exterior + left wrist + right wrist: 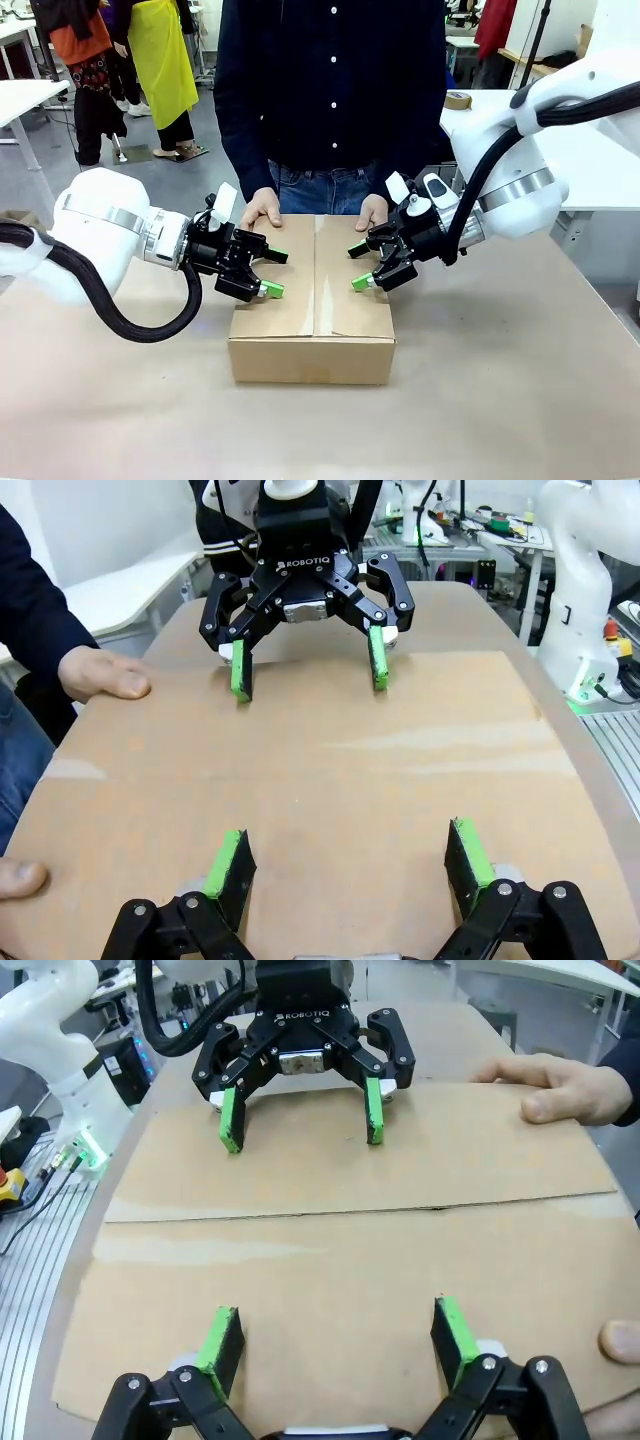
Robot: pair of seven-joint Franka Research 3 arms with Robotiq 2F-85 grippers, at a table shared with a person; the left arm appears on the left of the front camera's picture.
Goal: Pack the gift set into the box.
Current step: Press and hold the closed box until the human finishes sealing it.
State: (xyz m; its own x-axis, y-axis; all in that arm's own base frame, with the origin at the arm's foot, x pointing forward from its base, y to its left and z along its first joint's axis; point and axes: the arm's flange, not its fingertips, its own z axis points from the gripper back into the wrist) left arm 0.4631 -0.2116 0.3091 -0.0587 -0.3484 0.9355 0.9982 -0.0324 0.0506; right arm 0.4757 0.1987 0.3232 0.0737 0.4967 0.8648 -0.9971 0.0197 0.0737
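The box (310, 300) lies in the middle of the table with its top flaps folded shut and a seam running down the centre. The gift set is hidden. My left gripper (273, 273) hovers open just over the box's left half, and my right gripper (360, 266) hovers open over the right half, the two facing each other. The left wrist view shows the left gripper (348, 852) open above the flap (330, 770), with the right gripper (308, 670) opposite. In the right wrist view the right gripper (335, 1332) is open above the flaps (330, 1260).
The person stands at the far side with both hands (262, 208) (373, 210) resting on the box's far edge. The brown tabletop (500, 400) has free room around the box. White tables and other people stand in the background.
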